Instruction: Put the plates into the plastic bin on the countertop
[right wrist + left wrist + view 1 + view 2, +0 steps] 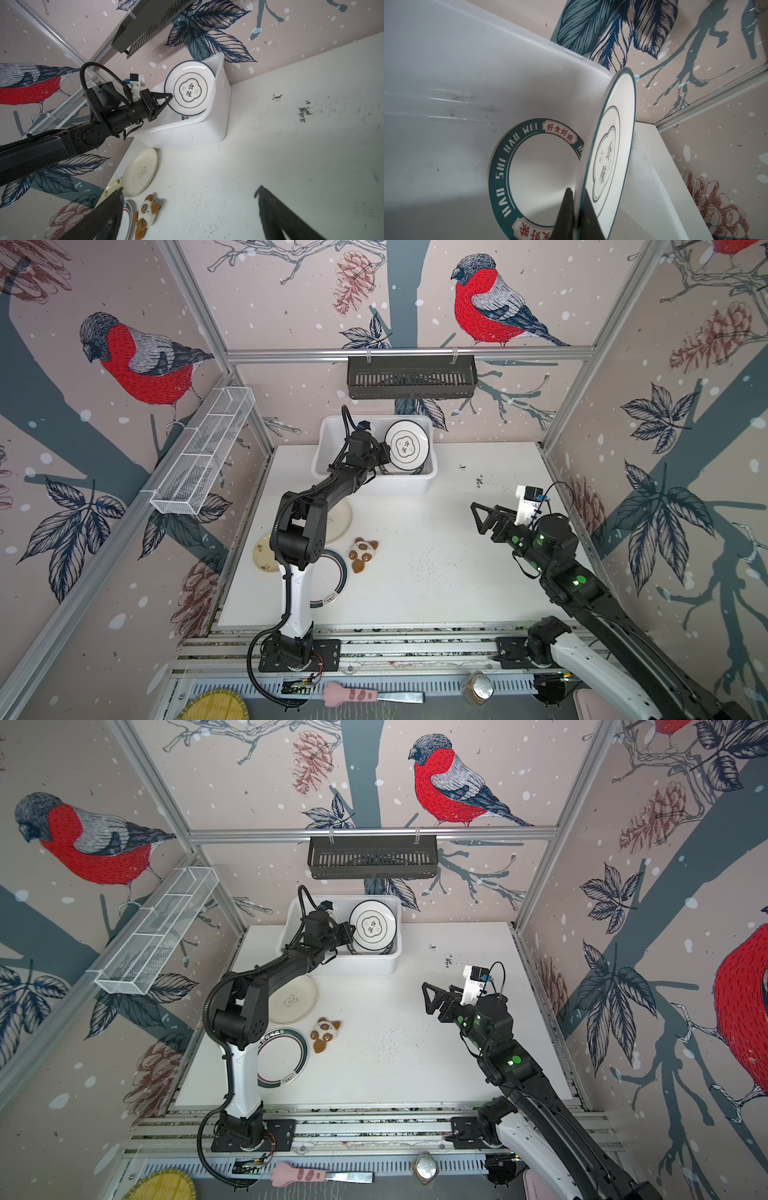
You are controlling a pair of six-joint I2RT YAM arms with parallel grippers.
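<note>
My left gripper (pixel 384 457) (pixel 577 193) is shut on the rim of a white plate with a thin dark rim (pixel 407 445) (pixel 372 925) (pixel 612 145) (pixel 190 89), holding it tilted on edge inside the plastic bin (pixel 415 489) (pixel 365 968). A green-rimmed plate (pixel 500 166) lies flat on the bin's floor beneath it. On the countertop (pixel 436 551), at the left, lie a cream plate (pixel 338 518) (pixel 141 174), a small yellowish plate (pixel 262 553) and a white plate with a dark green rim (pixel 332 580) (pixel 286 1056). My right gripper (pixel 478 518) (pixel 190 190) hovers open and empty at the right.
A brown-and-white panda toy (pixel 363 553) (pixel 146 212) lies beside the loose plates. A dark slotted basket (pixel 411 377) hangs on the back wall above the bin. A white wire tray (pixel 203 452) runs along the left wall. My left arm crosses above the loose plates.
</note>
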